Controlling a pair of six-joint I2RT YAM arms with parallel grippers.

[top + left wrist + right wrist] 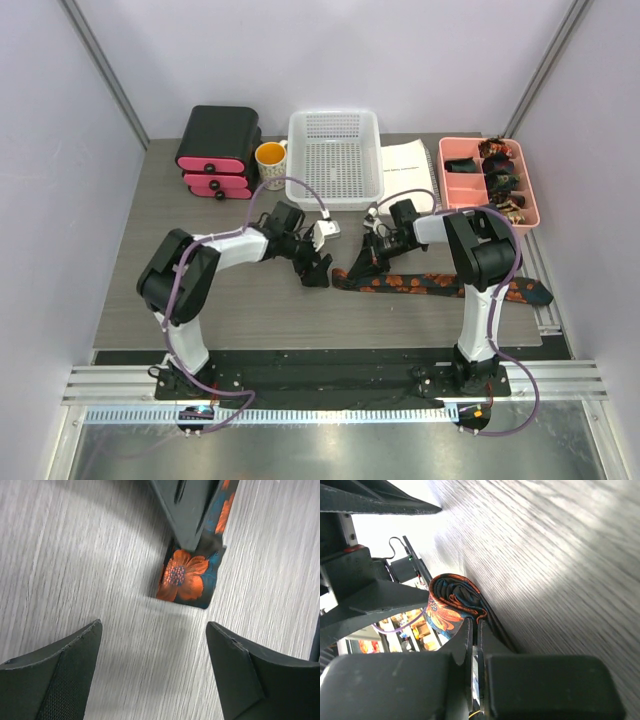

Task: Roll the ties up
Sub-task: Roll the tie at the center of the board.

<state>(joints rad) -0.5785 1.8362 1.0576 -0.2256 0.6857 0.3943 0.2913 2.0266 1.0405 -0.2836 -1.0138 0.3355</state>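
My left gripper (152, 629) hangs wide open, touching nothing; my right gripper (474, 625) is clamped on the folded end of the long dark orange-flowered fabric tie (430, 284).
Bare grey wood-grain table (240, 310) lies around the open fingers; the tie runs to its right edge; the white mesh basket (334, 158) and pink plastic tray (458, 186) sit well back.

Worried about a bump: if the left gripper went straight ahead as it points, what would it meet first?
Probably the folded end of the tie, dead ahead of the open left gripper and pinched by the right gripper; depth is hard to judge.
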